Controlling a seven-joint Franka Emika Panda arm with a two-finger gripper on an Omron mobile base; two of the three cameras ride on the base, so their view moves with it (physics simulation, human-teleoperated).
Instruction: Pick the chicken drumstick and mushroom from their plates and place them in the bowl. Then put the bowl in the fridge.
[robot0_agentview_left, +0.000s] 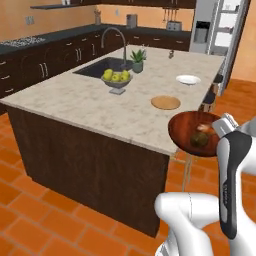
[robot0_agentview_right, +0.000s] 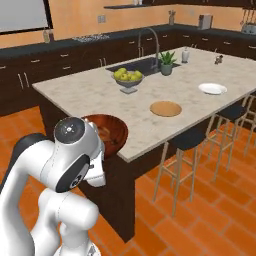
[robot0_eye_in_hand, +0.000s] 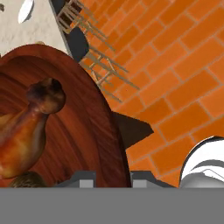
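Arm's raised and bent at elbow, forearm reaching fwd off the counter's near corner. Gripper (robot0_eye_in_hand: 113, 178) clamped tight on rim of the bowl (robot0_eye_in_hand: 87, 127), carrying it in the air.

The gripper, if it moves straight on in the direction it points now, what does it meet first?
Beyond the bowl rim the gripper is shut on, probably the orange tile floor; a stool stands off to one side. Depth is unclear.

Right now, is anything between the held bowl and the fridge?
The glossy reddish-brown wooden bowl hangs off the marble island's near corner. The stainless-steel fridge stands beyond the far end; bar stools line that side. Nothing else visibly blocks it.
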